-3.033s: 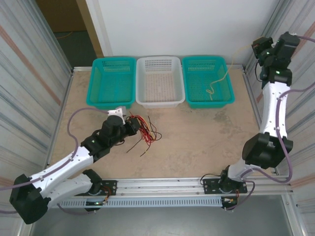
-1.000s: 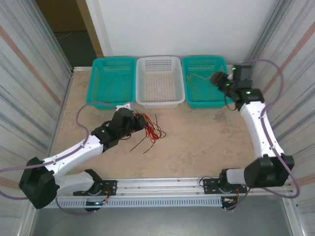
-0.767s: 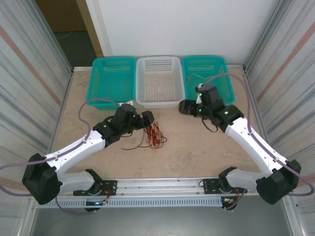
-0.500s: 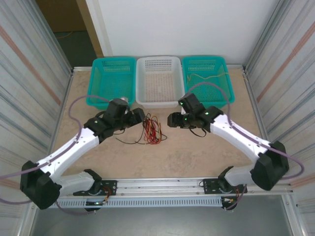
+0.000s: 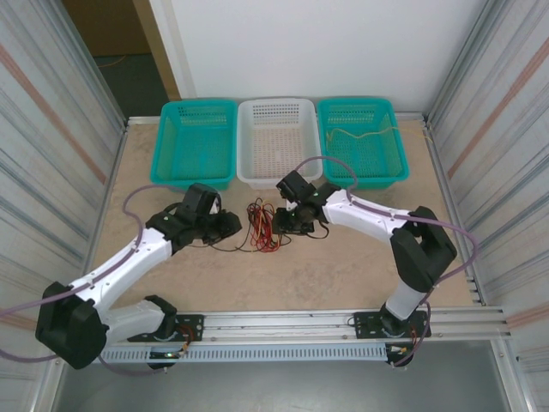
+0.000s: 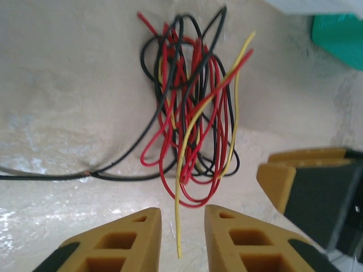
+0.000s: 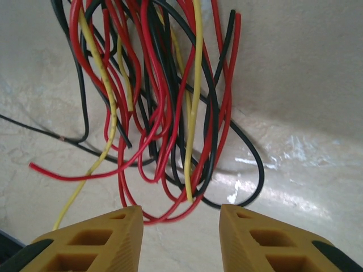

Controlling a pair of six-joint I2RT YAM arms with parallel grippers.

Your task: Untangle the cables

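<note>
Cables [image 5: 262,230]: tangled bundle at centre of worktop [image 5: 343,266], long axis near–far, one black strand trailing left. Left fingers [image 6: 122,243] narrowly apart around a yellow tip; right fingers [image 7: 96,238] apart, just right of bundle.

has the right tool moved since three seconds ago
Yes. From up beside the right teal basket, the right tool has swung left to just in front of the white basket, beside the cables.

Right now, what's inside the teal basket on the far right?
A thin yellow cable lies loose on the mesh floor of the right teal basket; the rest of that floor looks bare. The inner face of its near wall is hidden from this camera.
</note>
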